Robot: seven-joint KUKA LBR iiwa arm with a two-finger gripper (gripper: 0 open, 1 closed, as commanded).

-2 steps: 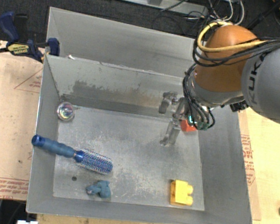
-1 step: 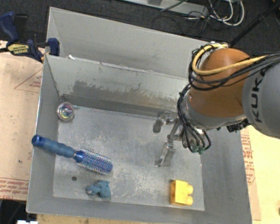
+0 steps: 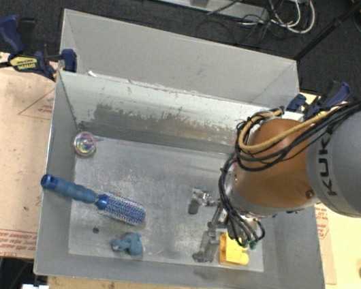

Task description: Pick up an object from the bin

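My gripper [image 3: 198, 230] hangs low over the bin floor right of centre, under the orange wrist cover. Its two metal fingers stand apart, one toward the back and one toward the front, with bare floor between them, so it is open. A small yellow block [image 3: 234, 253] lies just right of the front finger, partly under the cables and outside the gap. A blue lump [image 3: 129, 243] rests near the front wall, left of the gripper.
A blue hairbrush [image 3: 93, 199] lies across the left half, handle toward the left wall. A shiny clear ball [image 3: 85, 145] sits in the back left corner. A tiny dark speck [image 3: 95, 231] lies in front of the brush.
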